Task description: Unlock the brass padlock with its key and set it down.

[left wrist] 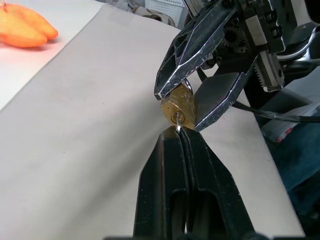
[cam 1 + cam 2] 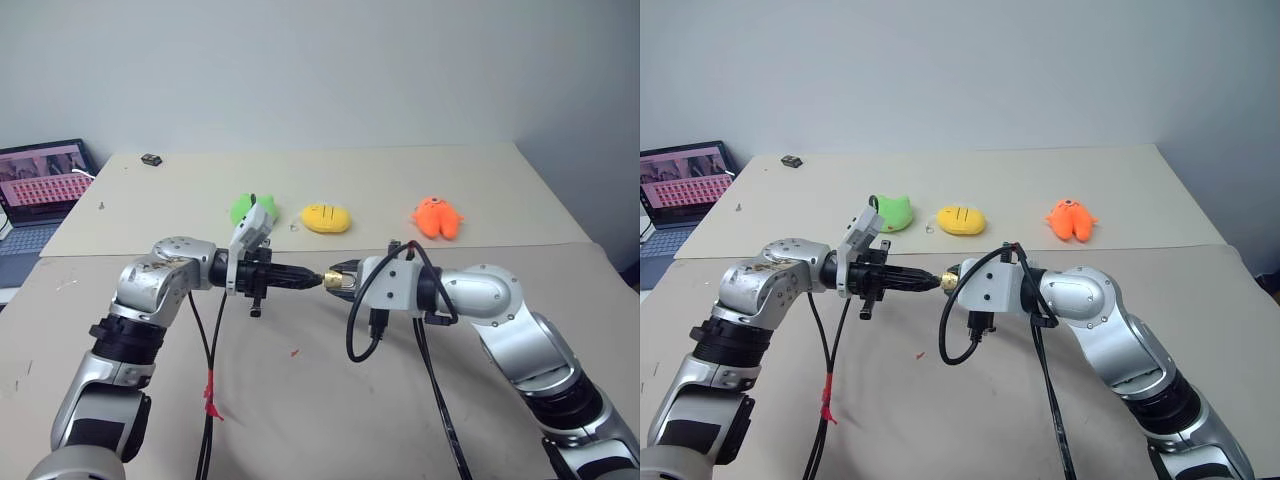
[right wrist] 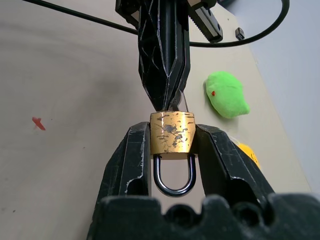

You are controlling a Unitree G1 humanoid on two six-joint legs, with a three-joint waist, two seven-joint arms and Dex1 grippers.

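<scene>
Above the near table, the right gripper [image 3: 172,150] clamps the padlock [image 3: 172,131], keyhole facing left. The left gripper [image 1: 178,132] — pinched shut on the key [image 1: 178,121] — lies in line with it, tip seated; turning likely comes next.

Pale wall [image 2: 320,70], beige table [image 2: 330,175], laptop [image 2: 40,190] at left.

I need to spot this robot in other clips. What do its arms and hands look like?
Both arms have silver shells with black joints and loose black cables; red tape marks the left arm's cable. The left hand and right hand each have two black, scuffed, tapering fingers on a white wrist block.
</scene>
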